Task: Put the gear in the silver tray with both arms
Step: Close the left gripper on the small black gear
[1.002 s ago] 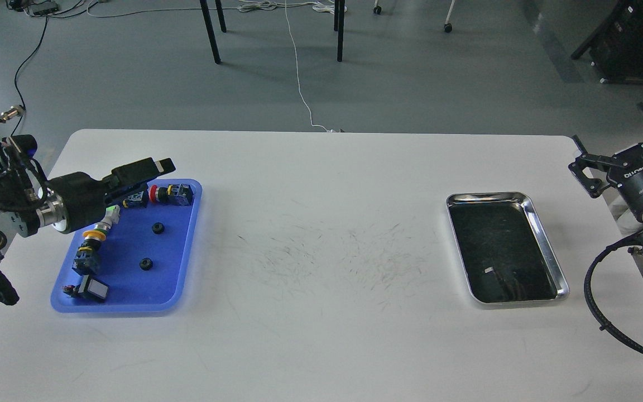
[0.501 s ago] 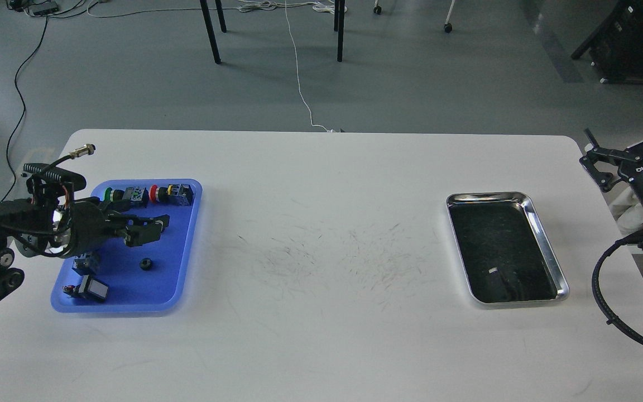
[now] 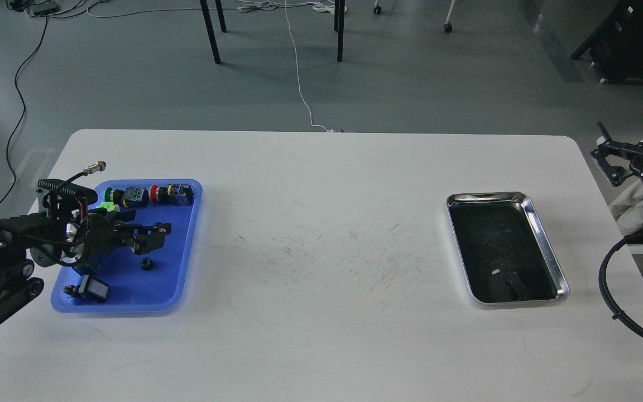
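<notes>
Silver tray (image 3: 545,249): shiny steel, rounded corners, raised rim, dark mirror-like base; flat on the tabletop (image 3: 321,234), right side.
Gear (image 3: 144,264): small, black, round; lies in the blue tray (image 3: 185,245), just below the left gripper (image 3: 154,235).

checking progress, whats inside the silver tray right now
No gear shows in the silver tray: only its dark mirrored base with faint reflections and a small pale glint near the front. Nothing covers it.

Blue plastic tray (image 3: 185,245), shiny silver tray (image 3: 547,251) with dark base, white table (image 3: 321,335)
</notes>
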{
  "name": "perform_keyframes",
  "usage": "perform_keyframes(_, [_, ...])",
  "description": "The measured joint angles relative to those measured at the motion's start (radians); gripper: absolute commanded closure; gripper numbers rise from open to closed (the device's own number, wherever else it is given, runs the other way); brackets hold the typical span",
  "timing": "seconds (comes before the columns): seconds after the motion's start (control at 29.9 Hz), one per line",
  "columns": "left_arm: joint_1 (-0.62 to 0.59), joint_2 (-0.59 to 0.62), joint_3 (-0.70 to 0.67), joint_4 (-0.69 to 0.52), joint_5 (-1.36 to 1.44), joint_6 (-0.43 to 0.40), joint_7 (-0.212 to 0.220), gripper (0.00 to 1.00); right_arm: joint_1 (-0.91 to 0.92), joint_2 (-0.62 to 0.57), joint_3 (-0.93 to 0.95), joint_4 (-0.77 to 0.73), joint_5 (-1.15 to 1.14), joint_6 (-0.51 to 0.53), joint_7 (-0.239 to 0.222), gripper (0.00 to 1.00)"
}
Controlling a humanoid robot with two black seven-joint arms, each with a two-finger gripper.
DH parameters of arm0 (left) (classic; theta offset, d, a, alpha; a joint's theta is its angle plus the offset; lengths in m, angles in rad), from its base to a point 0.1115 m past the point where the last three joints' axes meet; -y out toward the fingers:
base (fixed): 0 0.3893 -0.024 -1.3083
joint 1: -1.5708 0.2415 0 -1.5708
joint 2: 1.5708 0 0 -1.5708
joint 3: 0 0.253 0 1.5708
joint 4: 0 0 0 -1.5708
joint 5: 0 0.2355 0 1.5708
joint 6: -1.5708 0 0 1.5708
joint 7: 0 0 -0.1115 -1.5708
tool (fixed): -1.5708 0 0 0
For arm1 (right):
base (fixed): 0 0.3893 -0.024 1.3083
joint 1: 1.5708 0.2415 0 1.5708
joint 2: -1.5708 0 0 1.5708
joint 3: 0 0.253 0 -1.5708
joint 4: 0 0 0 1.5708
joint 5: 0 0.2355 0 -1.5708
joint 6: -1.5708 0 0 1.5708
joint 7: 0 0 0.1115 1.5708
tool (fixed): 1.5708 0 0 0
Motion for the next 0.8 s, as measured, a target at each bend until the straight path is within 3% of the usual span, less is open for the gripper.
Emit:
perform_keyframes(0.2, [-0.047,-0.032,0.104,0.053,0.008,0.057,0.000,0.15,0.000,-0.008,0.002,0.006,0.001,0.000,0.000,0.01])
perform_keyframes(0.5, [-0.061,-0.055,0.117,0.110,0.044,0.074,0.001,0.21,0.000,-0.009,0.003,0.009,0.002,0.002,-0.001,0.01])
perform_keyframes(0.8, [-0.058,-0.065,0.143,0.139,0.045,0.097,-0.014,0.35,0.000,-0.009,0.000,0.009,0.002,0.002,-0.002,0.01])
